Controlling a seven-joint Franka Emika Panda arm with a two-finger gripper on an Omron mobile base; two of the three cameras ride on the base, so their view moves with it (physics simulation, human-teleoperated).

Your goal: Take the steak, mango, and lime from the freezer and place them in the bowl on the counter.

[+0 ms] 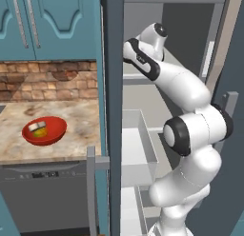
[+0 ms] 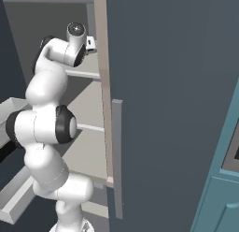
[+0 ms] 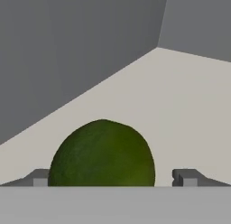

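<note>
From the left base view, the arm [image 1: 190, 130] rises at 5 o'clock and reaches up into the open freezer [image 1: 113, 87], its hand hidden past the wrist. At 9 o'clock the red bowl [image 1: 56, 130] sits on the beige worktop [image 1: 71, 116], holding the steak [image 1: 37, 126] and the yellow mango [image 1: 41, 132], which touch each other. A white drawer [image 1: 138, 144] stands pulled out beside the arm's elbow.

The right base view shows the same reach from the other side: the wrist goes in above a grey shelf [image 2: 86, 74], with the freezer door at 3 o'clock.

In the hand view, the lime [image 3: 103, 153] lies on the pale shelf floor at 6 o'clock, between the fingers [image 3: 40, 178], which stand wide on either side without touching it.
</note>
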